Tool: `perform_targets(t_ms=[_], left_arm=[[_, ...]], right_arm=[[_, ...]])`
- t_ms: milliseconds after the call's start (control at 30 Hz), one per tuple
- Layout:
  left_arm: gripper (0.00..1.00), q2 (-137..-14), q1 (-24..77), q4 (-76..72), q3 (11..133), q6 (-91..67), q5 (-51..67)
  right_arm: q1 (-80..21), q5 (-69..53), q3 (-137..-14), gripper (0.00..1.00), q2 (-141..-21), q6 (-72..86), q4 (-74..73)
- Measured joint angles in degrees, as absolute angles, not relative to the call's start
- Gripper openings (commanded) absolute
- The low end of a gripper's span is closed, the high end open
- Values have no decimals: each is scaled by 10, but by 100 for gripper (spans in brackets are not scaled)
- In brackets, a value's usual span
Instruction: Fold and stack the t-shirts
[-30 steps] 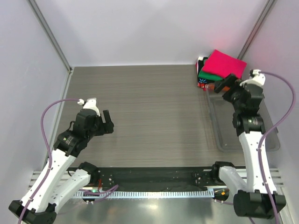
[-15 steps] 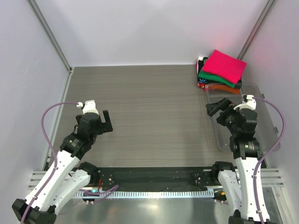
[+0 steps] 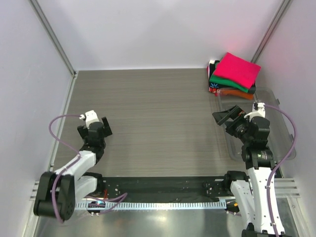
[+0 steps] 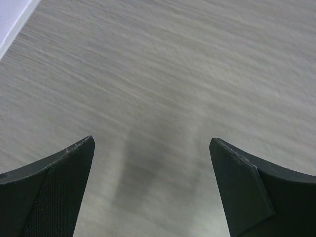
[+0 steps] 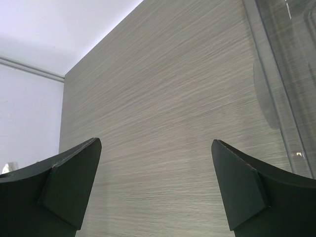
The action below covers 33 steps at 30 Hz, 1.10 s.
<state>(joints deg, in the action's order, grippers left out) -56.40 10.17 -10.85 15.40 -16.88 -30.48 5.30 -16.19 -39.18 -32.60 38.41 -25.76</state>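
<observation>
Your right arm had drawn back toward its base over the last second, and you should read that as a retreat, not a fresh approach.

On the left, your left gripper had come down low over the left part of the table. Its jaws had finished spreading and stood wide, with only bare table between them in the wrist view. Across the middle I found no loose shirt.

On the right, your right gripper had come away from the far right corner. It hung by the near left rim of the clear bin, jaws wide, holding nothing, aimed at the table.

Furthest right, at the back, the t-shirts lay in one folded stack, well apart from both grippers. The crimson-pink shirt sat on top, the green shirt and orange shirt below it, and the black printed shirt at the left edge. The stack had not shifted as the arm left.

My judgement: the top shirt was released cleanly and the task looked complete, or very nearly so.
</observation>
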Motion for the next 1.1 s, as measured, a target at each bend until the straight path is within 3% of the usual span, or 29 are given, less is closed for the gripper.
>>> perform_targets(t_ms=[167, 333, 467, 600, 1100], left_arm=[[99, -688, 54, -269, 156, -154, -280], [90, -779, 49, -404, 159, -113, -230], [95, -854, 47, -489, 161, -93, -195], [100, -862, 44, -527, 160, -84, -179], [100, -862, 44, -564, 160, -83, -169]], right_arm=[[47, -166, -379, 100, -325, 392, -258], [43, -167, -365, 100, -320, 394, -258], [42, -167, -357, 100, -319, 393, -258], [42, -166, -349, 100, -319, 393, -255], [42, -133, -329, 100, -374, 367, -237]])
